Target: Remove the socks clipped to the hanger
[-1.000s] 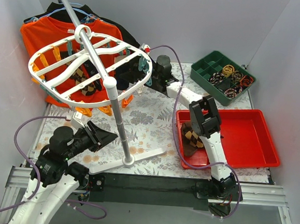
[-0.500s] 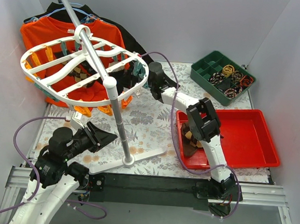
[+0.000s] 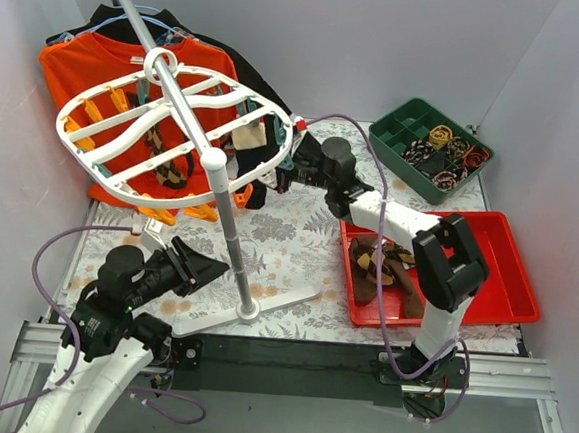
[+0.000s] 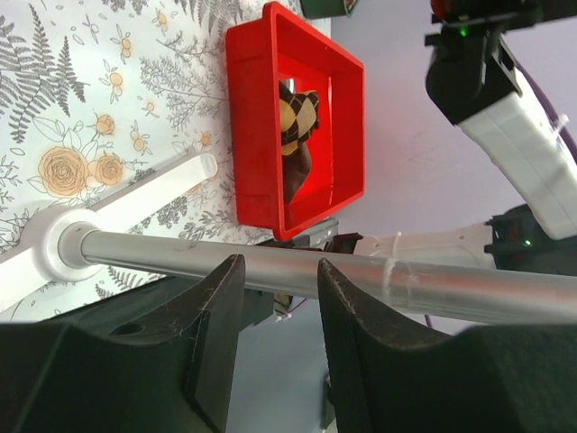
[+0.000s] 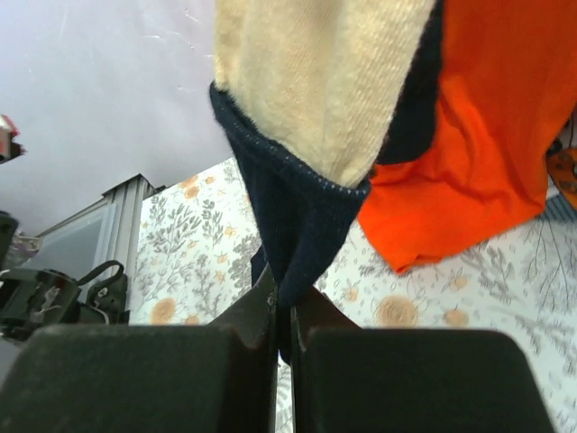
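While the left claw [image 4: 280,271] gapes, the right claw [image 5: 282,302] pinches a navy, cream-topped sock [image 5: 297,225].

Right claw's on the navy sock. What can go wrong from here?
1. The right claw pinches only the hanging end of the dark navy sock; a pull may slip off.
2. The left claw is open at the grey metal pole, not clamped, so pulling may swing or tip the tilted white plastic drying rack.
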Controlling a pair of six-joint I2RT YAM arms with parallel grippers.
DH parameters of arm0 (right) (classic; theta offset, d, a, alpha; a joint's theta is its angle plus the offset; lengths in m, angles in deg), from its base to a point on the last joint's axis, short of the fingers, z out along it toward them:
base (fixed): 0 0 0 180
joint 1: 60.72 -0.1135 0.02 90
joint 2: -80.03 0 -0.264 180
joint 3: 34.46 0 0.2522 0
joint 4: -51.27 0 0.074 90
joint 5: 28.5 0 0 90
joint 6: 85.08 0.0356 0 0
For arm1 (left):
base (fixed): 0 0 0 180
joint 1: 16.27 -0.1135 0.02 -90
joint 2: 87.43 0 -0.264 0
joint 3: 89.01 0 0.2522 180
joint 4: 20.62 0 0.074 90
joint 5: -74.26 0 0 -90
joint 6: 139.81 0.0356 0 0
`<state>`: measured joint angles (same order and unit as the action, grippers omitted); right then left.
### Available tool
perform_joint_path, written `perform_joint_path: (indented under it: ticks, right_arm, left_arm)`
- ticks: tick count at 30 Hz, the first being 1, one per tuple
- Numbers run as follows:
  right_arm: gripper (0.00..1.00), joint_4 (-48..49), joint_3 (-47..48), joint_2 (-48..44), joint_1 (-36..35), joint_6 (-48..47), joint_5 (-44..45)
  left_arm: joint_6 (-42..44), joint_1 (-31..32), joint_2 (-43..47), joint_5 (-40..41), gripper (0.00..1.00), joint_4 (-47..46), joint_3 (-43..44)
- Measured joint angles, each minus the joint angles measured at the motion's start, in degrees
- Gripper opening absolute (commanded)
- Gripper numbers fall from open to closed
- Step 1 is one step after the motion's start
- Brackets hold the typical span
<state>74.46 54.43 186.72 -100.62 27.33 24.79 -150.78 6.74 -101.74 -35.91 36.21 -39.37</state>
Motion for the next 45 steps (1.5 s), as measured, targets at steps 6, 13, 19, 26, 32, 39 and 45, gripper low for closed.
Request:
perform_joint_path:
  ticks: [6,13,19,26,32,39,45]
  right_arm:
    - [0.01,-1.49,-11.02,-9.79,-0.76,0.66,3.1]
    - [0.01,-9.73,-13.86,-18.16,-4.24,0.72,7.78]
    - [0.02,-16.33,-15.41,-23.91,-8.11,1.29,11.74]
    - [0.03,-20.57,-20.24,-28.79,-10.69,3.61,13.86]
    - [0.03,-22.14,-22.69,-32.85,-12.74,5.44,14.53]
    - [0.04,-22.27,-23.61,-36.06,-14.71,6.75,14.56]
    - [0.03,-22.27,-23.61,-36.59,-16.09,7.45,14.69]
  left_arm:
    - [-0.02,0.0,-0.17,-2.05,0.38,-2.23,-2.29]
    - [1.01,0.0,-3.43,-4.79,0.4,-6.27,-2.51]
    - [1.75,0.0,-5.18,-6.67,0.43,-10.84,-2.51]
    - [2.67,0.0,-8.7,-9.7,0.43,-16.68,-2.51]
    - [4.55,0.0,-12.31,-11.47,0.45,-19.02,-2.05]
    - [4.63,0.0,-14.64,-13.09,0.45,-22.49,-2.05]
    - [4.61,-0.07,-15.43,-15.08,0.45,-26.43,-2.05]
